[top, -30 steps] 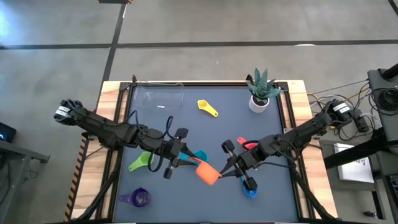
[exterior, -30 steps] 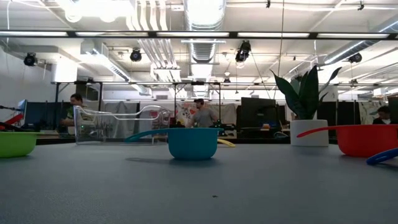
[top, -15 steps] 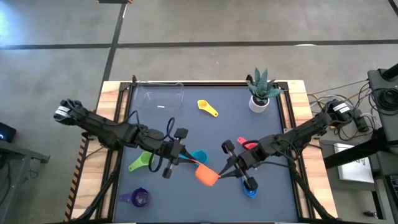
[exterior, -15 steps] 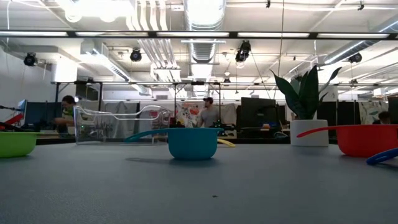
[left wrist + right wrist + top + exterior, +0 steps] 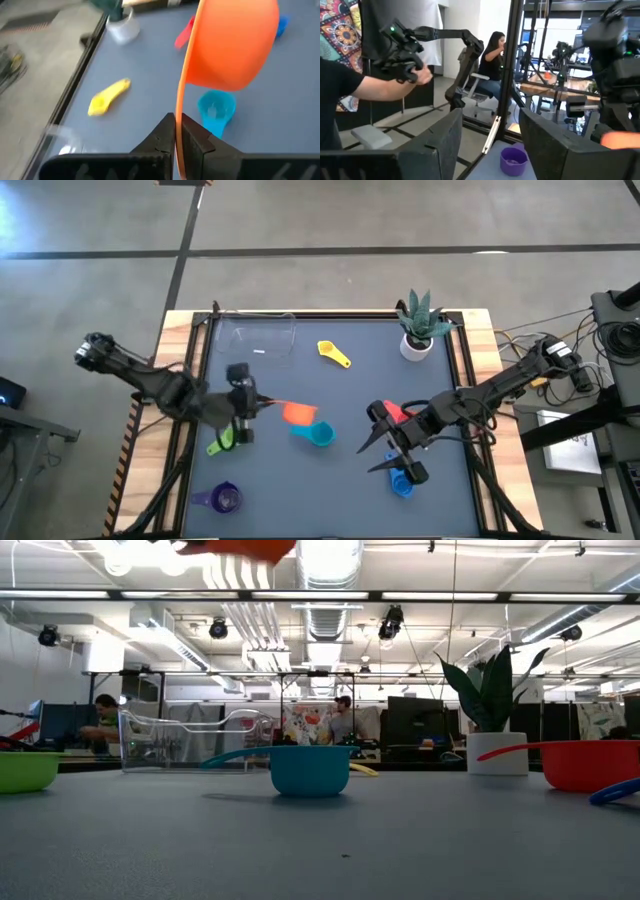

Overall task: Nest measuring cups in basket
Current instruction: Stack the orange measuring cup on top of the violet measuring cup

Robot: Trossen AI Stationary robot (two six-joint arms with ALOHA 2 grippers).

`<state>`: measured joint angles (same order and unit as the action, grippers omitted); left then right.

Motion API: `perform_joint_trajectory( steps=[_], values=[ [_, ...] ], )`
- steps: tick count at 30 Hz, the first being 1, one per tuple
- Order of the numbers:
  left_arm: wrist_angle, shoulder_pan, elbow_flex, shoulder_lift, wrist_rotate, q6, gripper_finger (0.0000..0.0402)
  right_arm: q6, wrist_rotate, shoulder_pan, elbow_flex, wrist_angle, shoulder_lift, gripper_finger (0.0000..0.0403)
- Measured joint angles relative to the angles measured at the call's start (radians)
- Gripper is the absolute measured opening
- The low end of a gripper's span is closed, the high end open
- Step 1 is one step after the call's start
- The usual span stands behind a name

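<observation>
Step in hand: left gripper (image 5: 250, 408) pinches orange cup (image 5: 298, 413) by handle, aloft. Right gripper (image 5: 383, 450) fingers spread, empty. You carry cup toward the left.

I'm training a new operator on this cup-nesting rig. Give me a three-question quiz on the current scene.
1. True or false: the left gripper is shut on the orange cup's handle.
2. Which cup lies nearest the potted plant? A) purple B) yellow C) green
3. Fill in: the right gripper stands ____ and holds nothing.

Key
1. True; the cup is lifted off the table.
2. B, the yellow cup; the basket holds no cups yet.
3. Open, near the red cup and blue cup.
</observation>
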<state>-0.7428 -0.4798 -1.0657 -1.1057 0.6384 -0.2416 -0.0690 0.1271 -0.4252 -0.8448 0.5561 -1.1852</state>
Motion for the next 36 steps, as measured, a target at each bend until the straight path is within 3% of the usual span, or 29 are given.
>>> perform_joint_trajectory(
  steps=[6,10,17,23,29,36],
  values=[
    [-0.205,-0.175,0.000,-0.078,0.126,-0.250,0.0000,-0.001,-0.027,0.000,0.000,-0.005,-0.002,0.0194],
    [-0.354,-0.254,0.000,-0.160,0.134,-0.415,0.0000,-0.002,-0.035,0.000,0.000,-0.033,-0.010,0.0194],
    [-0.597,-0.350,-0.053,-0.316,-0.064,-0.697,0.0000,-0.002,-0.106,0.000,0.000,-0.076,-0.010,0.0194],
    [-0.829,-0.441,-0.284,-0.478,-0.140,-0.810,0.0000,-0.006,-0.109,0.000,0.000,-0.096,-0.010,0.0194],
    [-0.822,-0.515,-0.487,-0.631,-0.179,-0.833,0.0000,-0.011,-0.112,0.000,0.001,-0.117,-0.010,0.0194],
    [-0.829,-0.562,-0.527,-0.753,-0.278,-0.885,0.0000,-0.010,-0.113,0.000,0.001,-0.118,-0.010,0.0194]
  ],
)
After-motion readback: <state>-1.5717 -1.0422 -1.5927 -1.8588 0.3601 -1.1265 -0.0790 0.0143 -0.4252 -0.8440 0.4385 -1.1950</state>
